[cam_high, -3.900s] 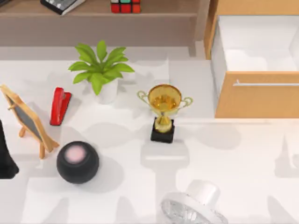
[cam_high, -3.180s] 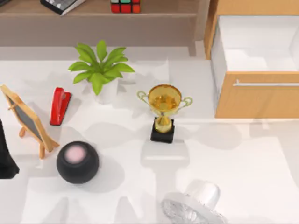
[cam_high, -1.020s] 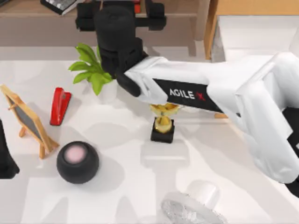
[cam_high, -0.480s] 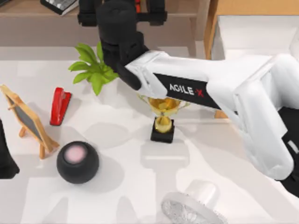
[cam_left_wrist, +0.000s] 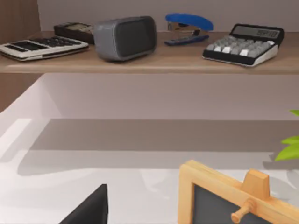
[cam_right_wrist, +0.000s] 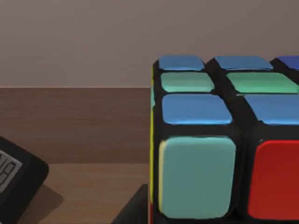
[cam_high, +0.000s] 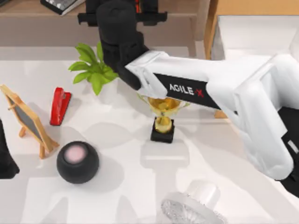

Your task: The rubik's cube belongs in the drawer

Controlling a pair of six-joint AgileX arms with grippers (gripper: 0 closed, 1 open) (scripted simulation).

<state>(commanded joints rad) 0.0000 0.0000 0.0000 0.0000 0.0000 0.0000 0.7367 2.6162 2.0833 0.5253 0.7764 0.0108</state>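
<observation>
The rubik's cube [cam_right_wrist: 210,149] stands on the wooden shelf at the back of the table. In the right wrist view it is very close, showing blue, green, pale teal and red stickers on a black grid. From above, a red sliver of the rubik's cube [cam_high: 137,4] shows past the black wrist. My right gripper [cam_high: 122,3] is at the shelf, with its fingers closed in on either side of the cube. The drawer [cam_high: 211,28] stands pulled out at the back right with its white inside showing, partly under my right arm. My left gripper [cam_high: 4,154] rests at the table's left edge.
A gold trophy [cam_high: 163,116] stands under my right forearm. A potted plant [cam_high: 93,70], red stapler [cam_high: 60,106], small chalkboard [cam_high: 25,119] and black round speaker [cam_high: 77,162] fill the left half. A white fan [cam_high: 194,205] lies at the front edge. A calculator [cam_high: 60,4] sits on the shelf.
My right arm came in from the right, over the trophy, to the shelf. In the last half second it stayed nearly still while the gripper's fingers closed in on the cube.
</observation>
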